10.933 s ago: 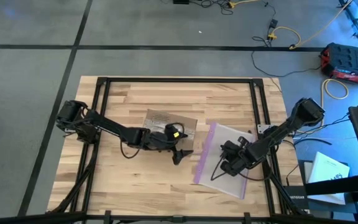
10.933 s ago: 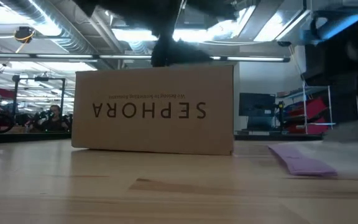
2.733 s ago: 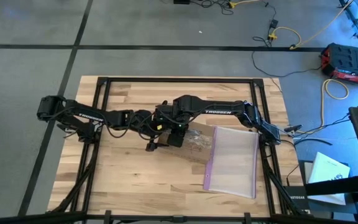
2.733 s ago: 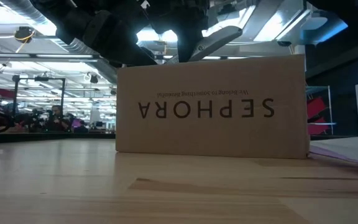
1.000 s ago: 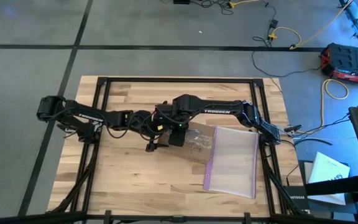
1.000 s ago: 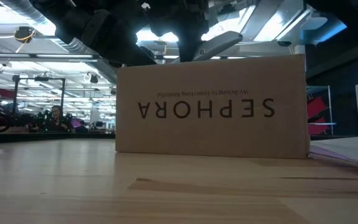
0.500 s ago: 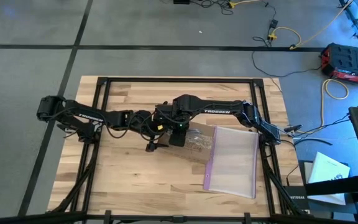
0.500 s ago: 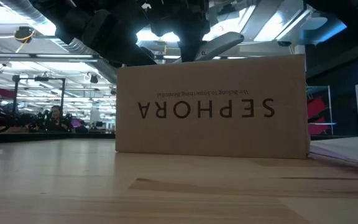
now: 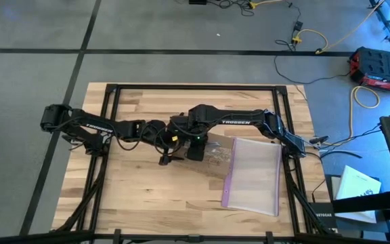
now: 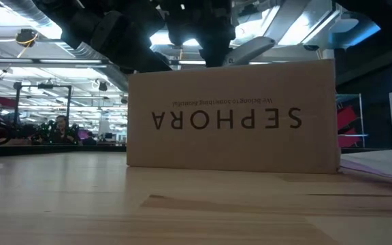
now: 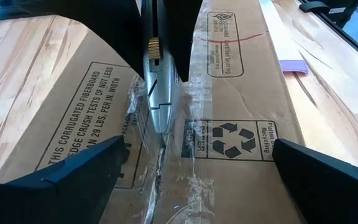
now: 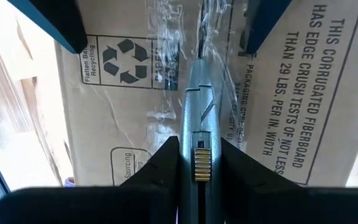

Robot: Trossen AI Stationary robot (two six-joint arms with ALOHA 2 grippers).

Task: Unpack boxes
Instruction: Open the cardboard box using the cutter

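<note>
Box (image 9: 208, 154) sits near the middle of the table (image 9: 134, 196), upside down as seen from the low camera: SEPHORA lettering (image 10: 226, 118) inverted on the side facing it; the taped seam (image 11: 166, 162) runs along the top face, clear tape crinkled and torn around it. Right arm reaches in across the table from its base on the right, forearm stretched almost level, wrist bent down over the box's left end; right gripper (image 12: 199, 163) is clamped on the grey knife (image 12: 199, 118), fingers (image 12: 160, 163) tight on both sides of the handle, blade pointing away from the wrist and lying along the seam, tip in the torn tape. Left arm comes in from the left, elbow low, wrist meeting the right one over the same end of the box; left gripper (image 11: 197, 168) is spread wide, holding nothing, one finger (image 11: 86, 167) over each flap either side of the seam, hovering just above the cardboard; can't tell if the tips touch it. Clear bag with purple zip edge (image 9: 252, 175) lies flat just right of the box, overlapping its right end in the top view. Printed recycling mark (image 11: 229, 138) and board-rating text (image 11: 79, 112) visible on the flaps either side of the seam.
</note>
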